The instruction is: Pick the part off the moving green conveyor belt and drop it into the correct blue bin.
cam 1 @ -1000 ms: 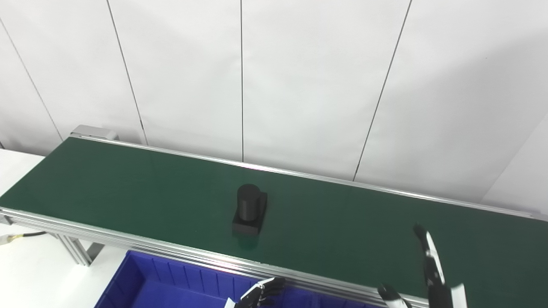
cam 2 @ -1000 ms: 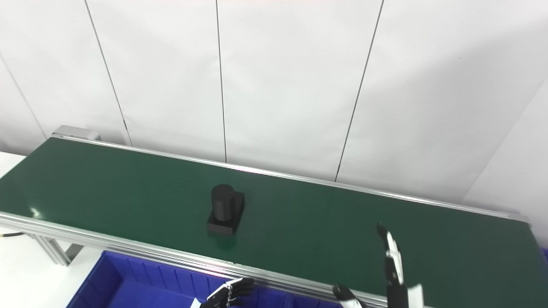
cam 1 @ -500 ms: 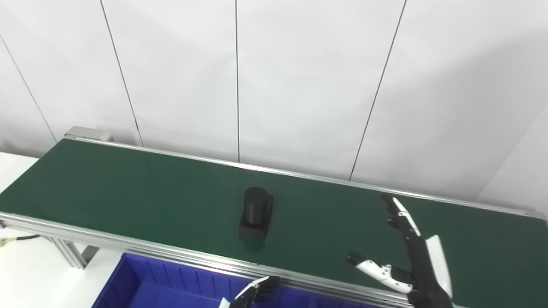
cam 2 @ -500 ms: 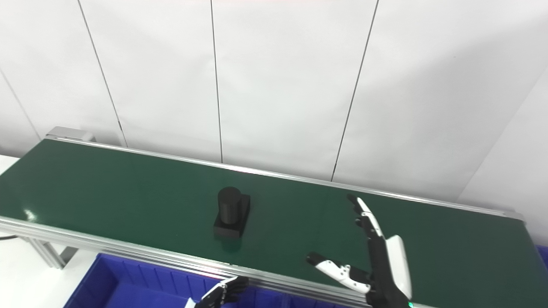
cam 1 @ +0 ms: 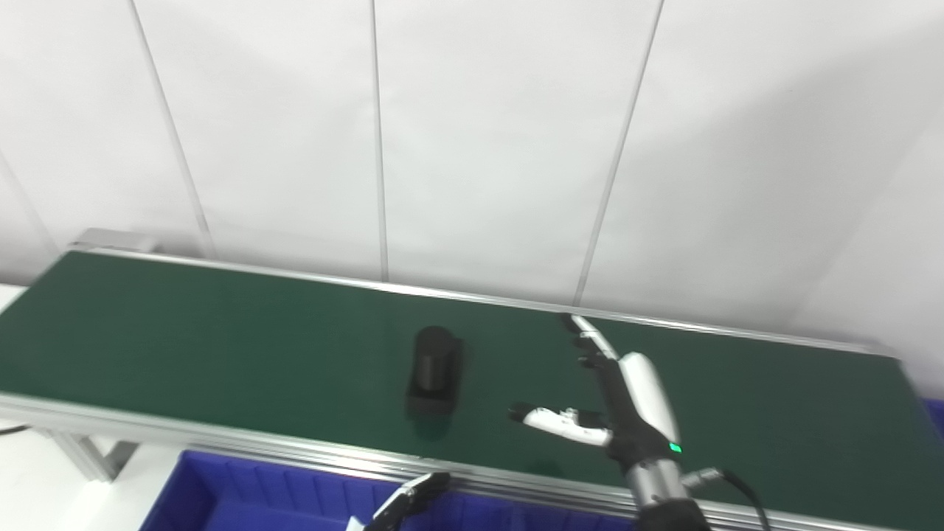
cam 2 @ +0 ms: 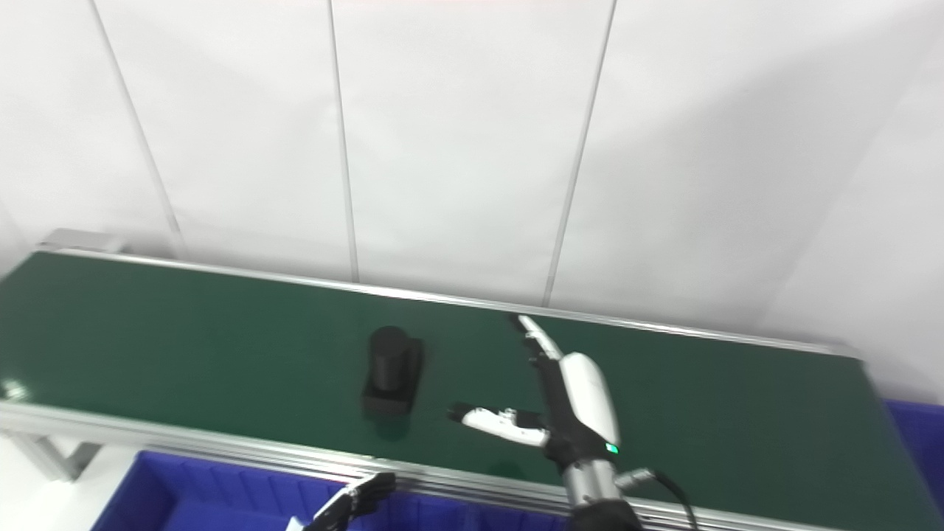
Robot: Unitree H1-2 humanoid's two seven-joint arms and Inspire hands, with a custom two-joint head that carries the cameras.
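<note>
Part (cam 1: 435,363), one black cylinder on a block, stands mid-belt (cam 1: 221,346) in the left eye view. Just right of it, apart, the right hand (cam 1: 616,402) hovers empty, fingers straight and thumb spread wide. The left hand (cam 1: 404,504) shows only dark fingertips over one blue bin (cam 1: 221,494); its grip cannot be told.

Right eye view: the same single part (cam 2: 392,369), open right hand (cam 2: 564,402), and a second bin's corner (cam 2: 914,420) at far right.

You see a matt black part (cam 1: 434,363) on a smooth, faintly sheened green belt (cam 1: 221,346), brushed metal rails (cam 1: 221,431), a glossy blue plastic bin (cam 1: 243,501), right hand (cam 1: 619,398) shelled in glossy white plastic.
</note>
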